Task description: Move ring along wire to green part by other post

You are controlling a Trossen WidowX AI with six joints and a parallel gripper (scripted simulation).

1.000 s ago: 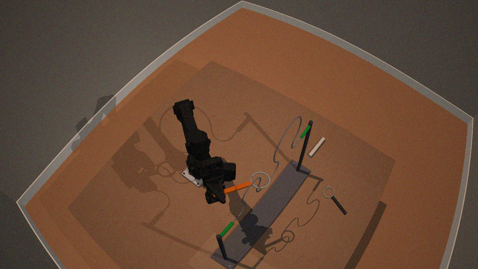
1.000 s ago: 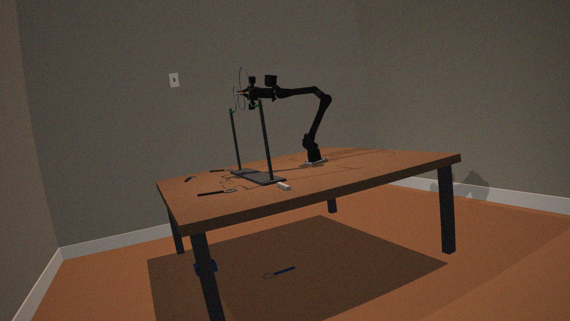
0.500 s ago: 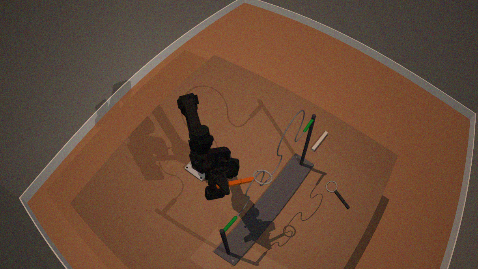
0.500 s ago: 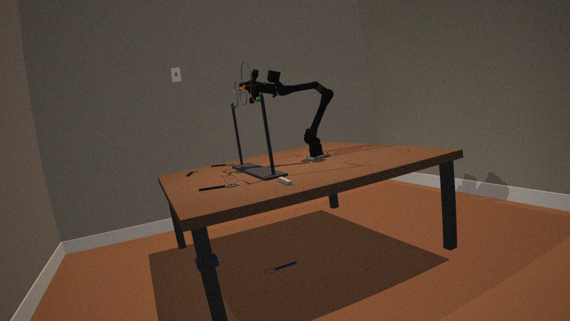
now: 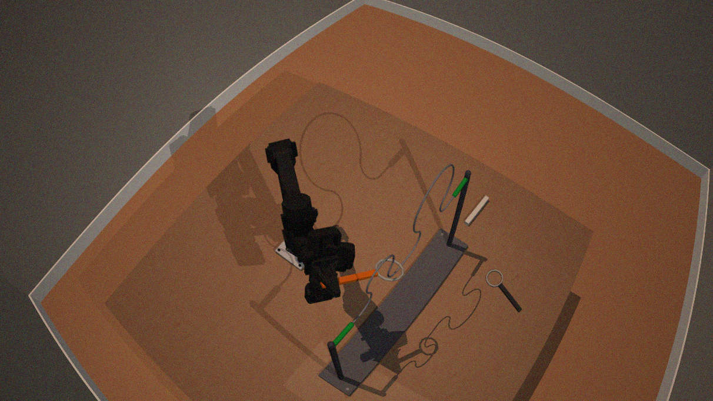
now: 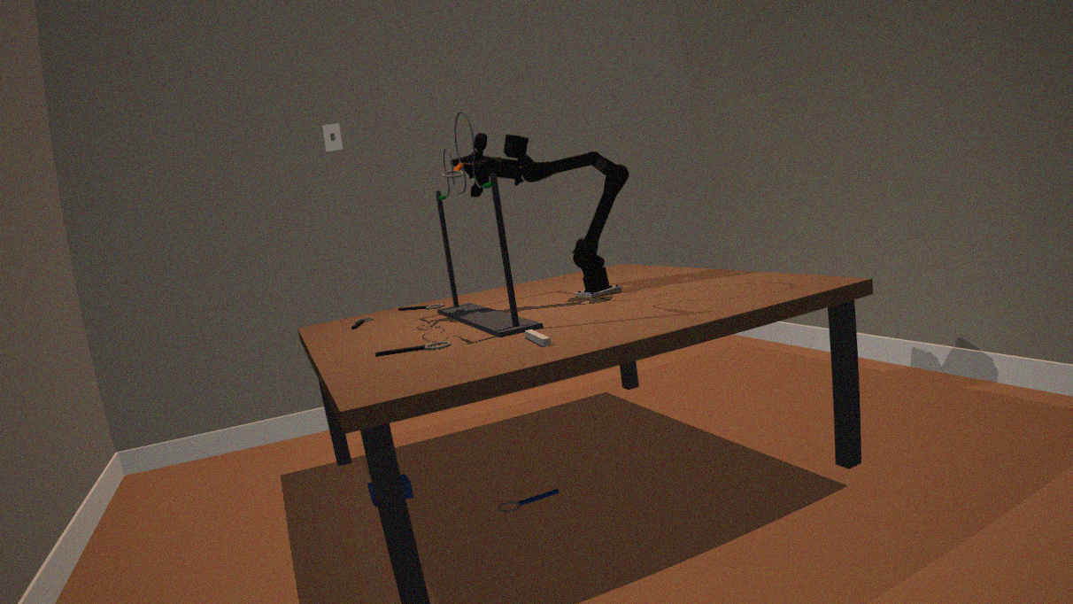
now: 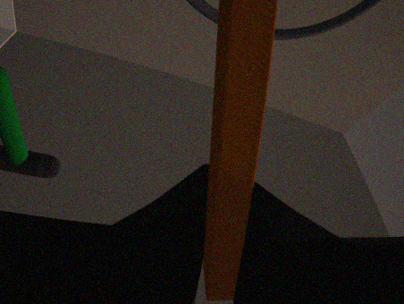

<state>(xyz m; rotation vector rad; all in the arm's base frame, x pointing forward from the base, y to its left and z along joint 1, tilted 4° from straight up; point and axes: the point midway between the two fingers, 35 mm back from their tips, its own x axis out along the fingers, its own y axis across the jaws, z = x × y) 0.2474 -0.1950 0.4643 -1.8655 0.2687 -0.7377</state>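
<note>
My gripper (image 5: 330, 285) (image 6: 465, 166) (image 7: 217, 174) is shut on the orange handle (image 5: 359, 277) (image 6: 458, 166) (image 7: 239, 112), which points away from the fingers. The pale ring (image 5: 391, 279) (image 6: 451, 174) lies nearly flat at its far end. The grey wire (image 5: 451, 164) appears to pass through the ring at a small loop, between the two green parts; the gap between ring and wire is too small to judge. One green part (image 5: 343, 333) (image 6: 442, 197) is at the lower-left post (image 5: 335, 360), the other (image 5: 460, 187) (image 6: 487, 183) at the upper-right post (image 5: 457, 214). The ring is outside the wrist view.
The posts stand on a dark base plate (image 5: 413, 288) (image 6: 491, 321). A white block (image 5: 477, 210) (image 6: 536, 336) and a loose ring with a black handle (image 5: 509, 296) (image 6: 401, 351) lie beyond it. A tall wire loop rises between the held ring and the upper-right post.
</note>
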